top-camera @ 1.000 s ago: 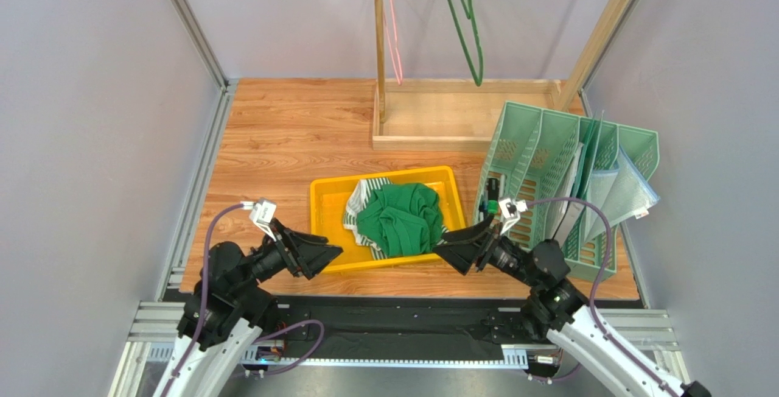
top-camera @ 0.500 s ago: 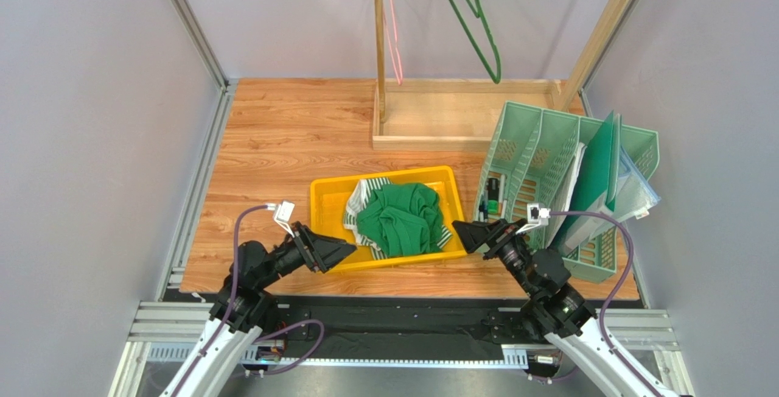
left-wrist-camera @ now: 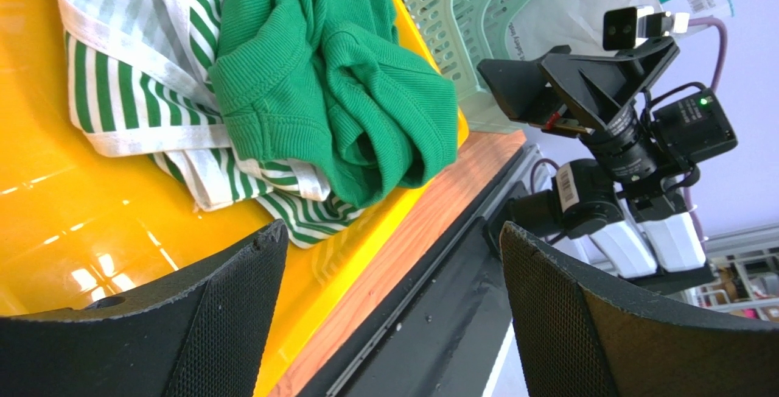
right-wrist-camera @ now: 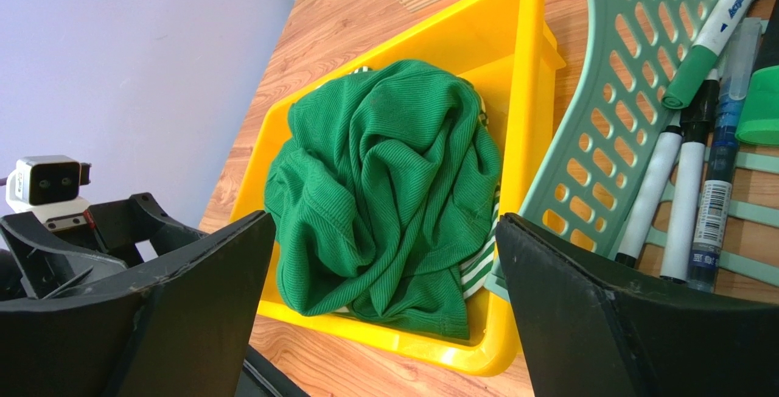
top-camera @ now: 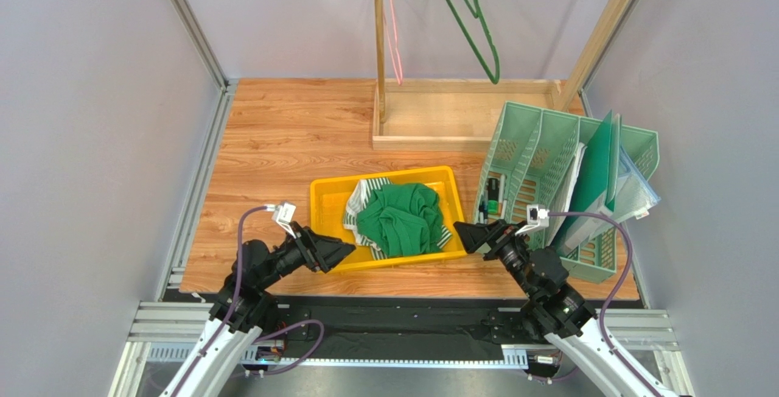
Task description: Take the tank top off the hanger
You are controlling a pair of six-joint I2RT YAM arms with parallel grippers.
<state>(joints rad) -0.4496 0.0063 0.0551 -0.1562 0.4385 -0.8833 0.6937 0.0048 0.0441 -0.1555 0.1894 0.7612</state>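
The green tank top [top-camera: 400,217] lies crumpled in the yellow bin [top-camera: 326,198], on top of a green-and-white striped garment [top-camera: 362,198]. It shows in the left wrist view [left-wrist-camera: 338,77] and the right wrist view [right-wrist-camera: 384,187]. A bare green hanger [top-camera: 471,13] hangs on the wooden rack at the back. My left gripper [top-camera: 340,249] is open and empty at the bin's near left corner. My right gripper [top-camera: 464,233] is open and empty at the bin's near right corner.
A pink hanger [top-camera: 393,22] hangs beside the rack's wooden post [top-camera: 378,32]. A mint green file organiser [top-camera: 549,178] with folders and pens stands right of the bin. Grey walls close in both sides.
Both arms came down during the first half second, then slowed. The green hanger swung to the right. The folders in the organiser shifted.
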